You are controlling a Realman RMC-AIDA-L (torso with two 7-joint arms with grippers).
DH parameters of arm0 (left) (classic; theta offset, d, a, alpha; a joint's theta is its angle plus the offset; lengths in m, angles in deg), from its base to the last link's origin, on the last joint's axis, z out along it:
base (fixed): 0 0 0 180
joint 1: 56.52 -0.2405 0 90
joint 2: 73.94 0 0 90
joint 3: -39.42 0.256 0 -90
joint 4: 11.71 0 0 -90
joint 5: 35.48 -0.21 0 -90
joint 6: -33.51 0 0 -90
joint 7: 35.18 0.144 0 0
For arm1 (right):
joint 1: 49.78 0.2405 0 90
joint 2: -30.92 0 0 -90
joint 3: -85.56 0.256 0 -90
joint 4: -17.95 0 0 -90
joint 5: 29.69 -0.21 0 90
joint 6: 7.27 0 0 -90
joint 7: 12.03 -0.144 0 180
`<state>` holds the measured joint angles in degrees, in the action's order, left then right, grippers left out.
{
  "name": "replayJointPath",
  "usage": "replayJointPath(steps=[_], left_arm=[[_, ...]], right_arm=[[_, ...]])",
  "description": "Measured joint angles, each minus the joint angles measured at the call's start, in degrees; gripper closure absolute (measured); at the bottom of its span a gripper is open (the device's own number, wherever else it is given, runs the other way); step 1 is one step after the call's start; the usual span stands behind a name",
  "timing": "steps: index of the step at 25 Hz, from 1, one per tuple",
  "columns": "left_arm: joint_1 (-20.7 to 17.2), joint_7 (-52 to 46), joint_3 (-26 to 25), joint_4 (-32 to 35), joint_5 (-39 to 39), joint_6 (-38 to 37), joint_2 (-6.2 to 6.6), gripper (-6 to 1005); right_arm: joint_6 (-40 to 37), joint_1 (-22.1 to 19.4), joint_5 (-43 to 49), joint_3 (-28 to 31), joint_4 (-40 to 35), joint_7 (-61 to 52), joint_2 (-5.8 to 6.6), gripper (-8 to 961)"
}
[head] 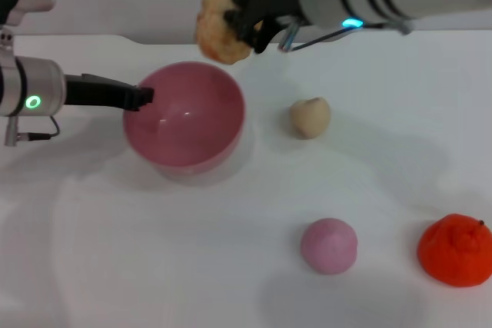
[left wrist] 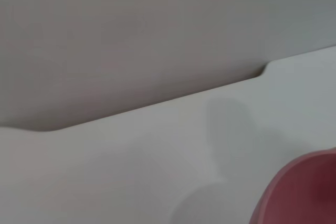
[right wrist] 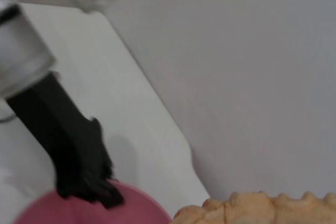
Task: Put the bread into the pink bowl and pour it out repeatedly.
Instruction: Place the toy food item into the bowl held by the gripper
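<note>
The right gripper [head: 247, 22] is clamped on the bread [head: 218, 22], holding it in the air above the far rim of the pink bowl [head: 187, 117]. The loaf hangs on the bowl side of the dark fingers, its ridged tan surface turned toward the head camera, clear of the bowl and not touching it. In the right wrist view the scalloped edge of the bread [right wrist: 262, 209] shows close to the lens, with the pink bowl [right wrist: 79, 211] beyond it.

The left gripper [head: 143, 97] sits at the bowl's rim on the side away from the small cream bun [head: 310, 117], its black fingertips pinched onto the rim; the right wrist view shows the same left gripper [right wrist: 89, 184] biting the pink edge. The bowl stands upright on the white table [head: 231, 251], nothing inside it. The left wrist view catches only a slice of the pink bowl [left wrist: 302, 192] and table.

Beyond the bun from the bowl, nearer the robot, lie a pink ball [head: 329, 245] and an orange-red toy fruit [head: 456, 250], well apart from the bowl.
</note>
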<state>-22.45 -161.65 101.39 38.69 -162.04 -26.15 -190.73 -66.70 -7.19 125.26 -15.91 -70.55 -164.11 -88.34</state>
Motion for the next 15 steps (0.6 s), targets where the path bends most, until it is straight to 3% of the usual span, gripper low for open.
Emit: replayJointPath(steps=[8, 15], left_arm=[[2.29, 0.0, 1.66, -0.27, 0.01, 0.18, -0.59, 948], [2.8, 0.0, 1.82, -0.31, 0.03, 0.76, -0.7, 948]], right_arm=[[4.8, 1.13, -3.72, -5.69, 5.64, 0.03, -0.01, 838], [5.68, 0.96, -4.49, -6.81, 7.18, 0.63, 0.01, 824]])
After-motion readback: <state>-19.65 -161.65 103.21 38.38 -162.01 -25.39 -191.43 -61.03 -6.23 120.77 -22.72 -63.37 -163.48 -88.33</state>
